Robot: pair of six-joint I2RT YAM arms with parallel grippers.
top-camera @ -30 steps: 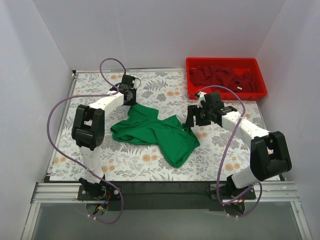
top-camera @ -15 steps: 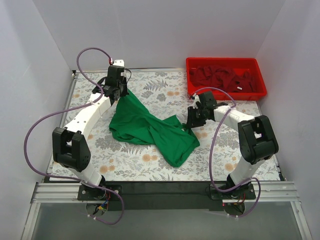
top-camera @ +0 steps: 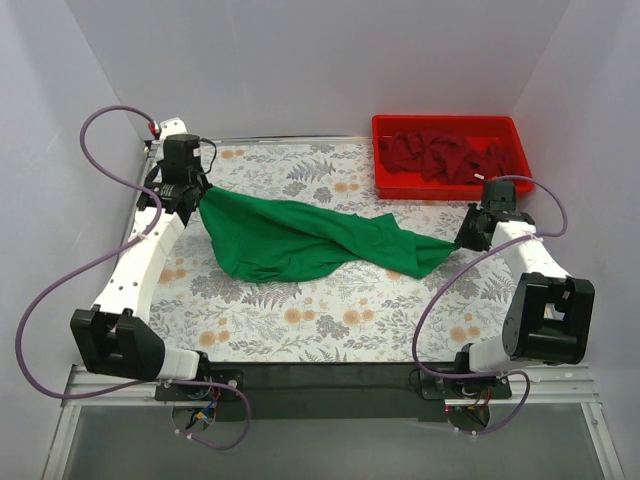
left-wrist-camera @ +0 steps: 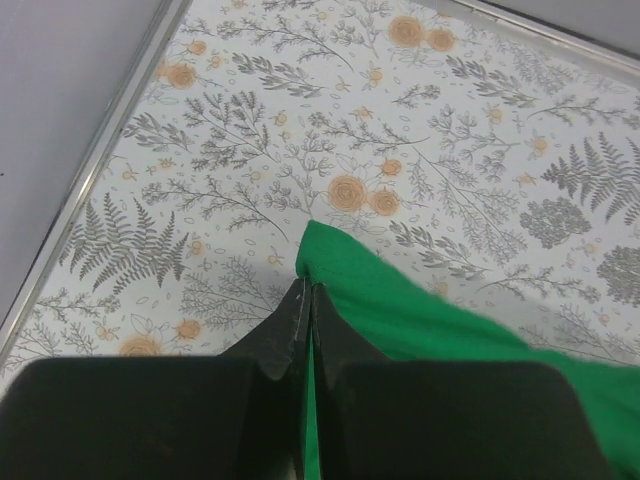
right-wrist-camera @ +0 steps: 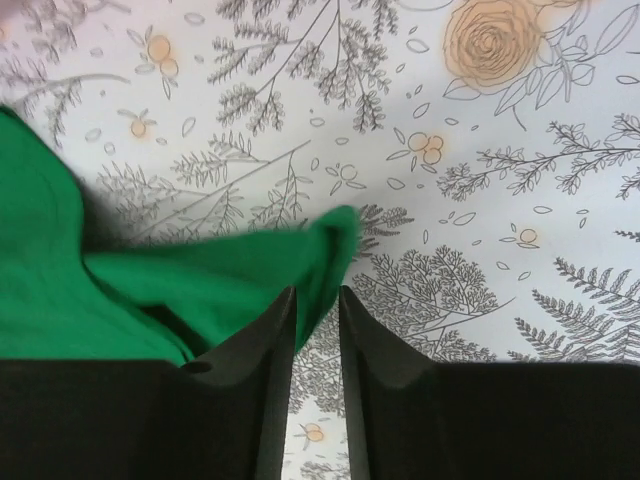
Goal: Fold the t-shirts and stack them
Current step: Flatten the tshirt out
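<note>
in the last second the two arms have swung apart, the left hand (top-camera: 192, 190) out to the far left corner of the table (top-camera: 330, 320) and the right hand (top-camera: 468, 236) toward the right edge. the green t-shirt (top-camera: 300, 240), bunched in a heap before, now lies drawn out in a long band between them. the left hand is pinched tight on one end of the cloth; the right hand, slightly open, is at the other. this looks like spreading ahead of the first fold. the dark red t-shirts (top-camera: 450, 155) wait in the red bin (top-camera: 445, 119). no brand or writing is readable; a pale speck among them, perhaps a tag, is too small to read.
</note>
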